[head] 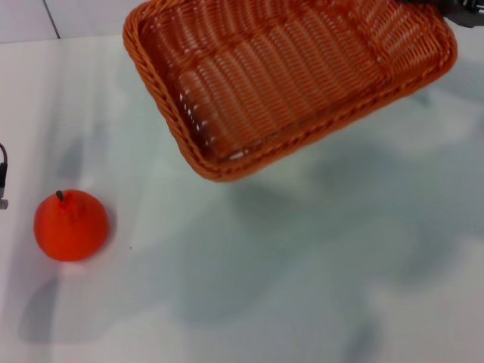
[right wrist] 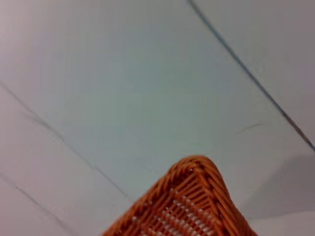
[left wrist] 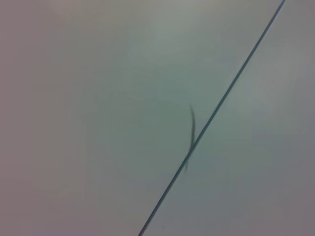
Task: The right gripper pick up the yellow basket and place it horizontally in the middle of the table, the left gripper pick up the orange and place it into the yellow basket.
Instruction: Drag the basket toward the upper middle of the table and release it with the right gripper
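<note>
The basket (head: 287, 76), orange-brown woven wicker, hangs tilted above the table (head: 318, 287) at the back, casting a shadow below it. My right gripper (head: 463, 10) shows only as a grey sliver at the basket's far right corner, where it holds the rim. The basket's corner also shows in the right wrist view (right wrist: 194, 206). The orange (head: 70, 224) rests on the table at the front left, stem up. A small part of my left gripper (head: 3, 181) shows at the left edge, just behind the orange and apart from it.
The white tabletop stretches in front of and below the basket, marked by grey shadows. The left wrist view shows only a pale surface crossed by a thin dark seam (left wrist: 211, 118).
</note>
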{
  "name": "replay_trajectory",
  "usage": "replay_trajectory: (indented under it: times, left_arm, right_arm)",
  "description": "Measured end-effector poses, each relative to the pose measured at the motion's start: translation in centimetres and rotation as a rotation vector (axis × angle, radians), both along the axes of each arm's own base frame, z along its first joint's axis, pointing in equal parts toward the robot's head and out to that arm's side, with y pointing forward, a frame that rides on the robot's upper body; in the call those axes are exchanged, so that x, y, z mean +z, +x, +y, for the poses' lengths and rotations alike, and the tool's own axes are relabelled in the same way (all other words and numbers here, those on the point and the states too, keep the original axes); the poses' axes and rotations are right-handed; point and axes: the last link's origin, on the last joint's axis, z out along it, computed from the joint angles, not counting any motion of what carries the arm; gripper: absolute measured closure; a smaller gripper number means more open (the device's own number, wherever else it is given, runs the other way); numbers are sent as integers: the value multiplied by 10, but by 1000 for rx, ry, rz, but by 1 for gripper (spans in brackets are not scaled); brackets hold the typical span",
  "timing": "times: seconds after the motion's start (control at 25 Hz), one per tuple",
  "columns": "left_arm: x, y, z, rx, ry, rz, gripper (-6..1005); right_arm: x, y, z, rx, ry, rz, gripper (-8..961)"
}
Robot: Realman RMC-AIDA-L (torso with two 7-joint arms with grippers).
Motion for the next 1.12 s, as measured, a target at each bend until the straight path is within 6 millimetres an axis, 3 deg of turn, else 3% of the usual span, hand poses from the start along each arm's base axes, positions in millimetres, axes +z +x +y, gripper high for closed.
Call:
replay_trajectory:
  times: [0.24, 0.76, 1.12]
  left_arm:
    - [0, 1, 2, -4, -1, 2, 278]
    - [-1, 1, 3, 4, -11, 2, 277]
    - [-5, 1, 5, 16, -31, 0, 276]
  right_arm:
    - [-28, 8, 2, -79, 77, 124, 766]
    - [-97, 15, 0, -247, 95, 150, 765]
    - [-108, 22, -2, -296, 87, 133, 765]
